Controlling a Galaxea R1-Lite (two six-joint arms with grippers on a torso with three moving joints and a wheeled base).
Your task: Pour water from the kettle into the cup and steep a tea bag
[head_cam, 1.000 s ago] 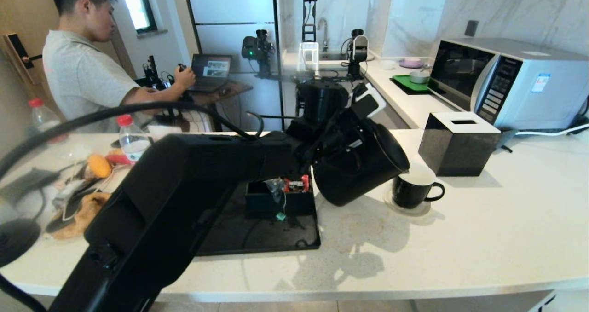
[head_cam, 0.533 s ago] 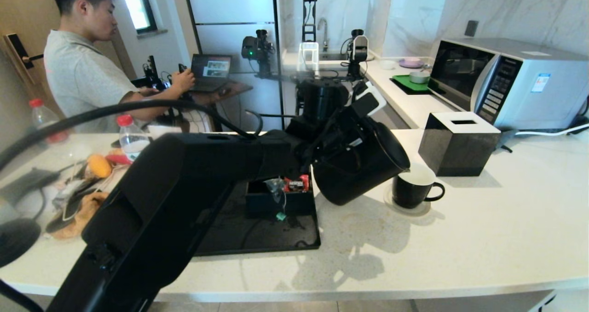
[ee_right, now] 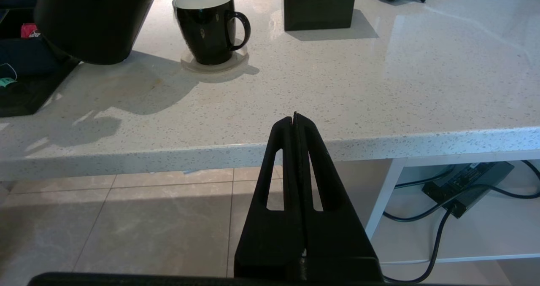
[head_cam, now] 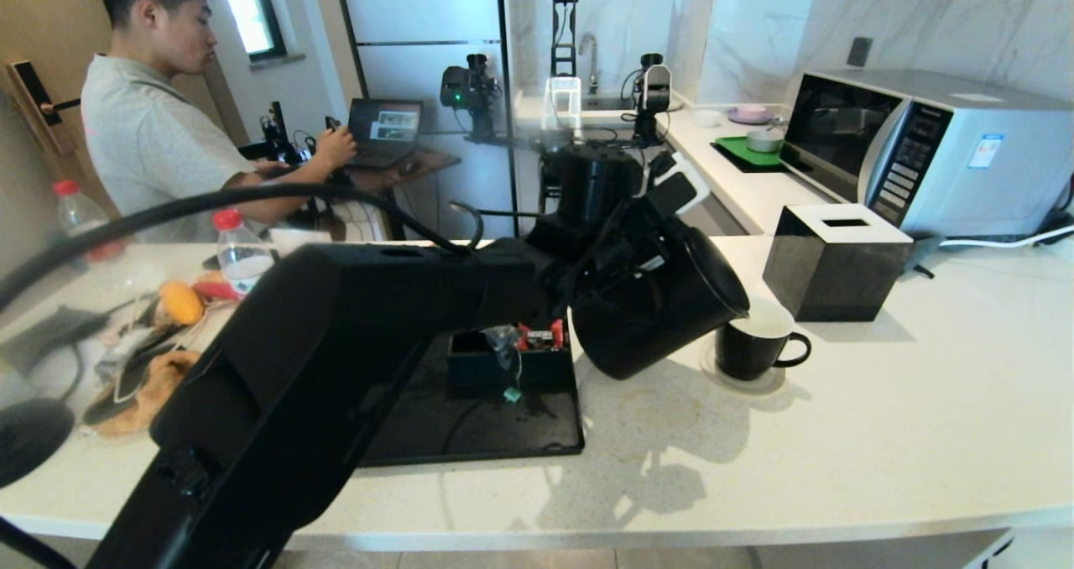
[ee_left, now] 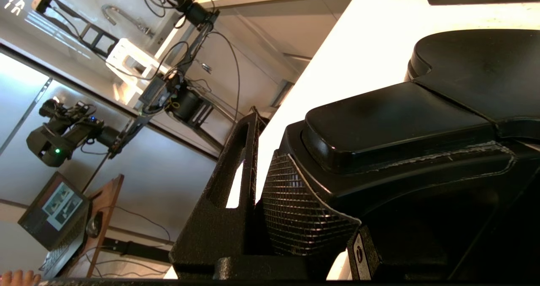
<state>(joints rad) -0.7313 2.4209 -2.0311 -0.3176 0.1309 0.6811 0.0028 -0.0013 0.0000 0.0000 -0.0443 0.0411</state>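
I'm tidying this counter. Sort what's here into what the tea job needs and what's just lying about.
Needed: kettle, tilted over the cup, held by the left gripper; tea bag on the black tray.
Lying about: tissue box, microwave, water bottle.

The left arm (head_cam: 336, 368) hid much of the black tray (head_cam: 503, 435); the kettle (head_cam: 654, 300) covered the left edge of the cup's (head_cam: 755, 347) rim.

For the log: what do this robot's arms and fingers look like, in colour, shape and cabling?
The left arm is bulky, matte black and boxy, with a black cable arching over it. The left gripper has textured black fingers with a long slot, plus a cross-hatched pad. The right gripper has the same black, tapered fingers, each slotted. No markings are readable.
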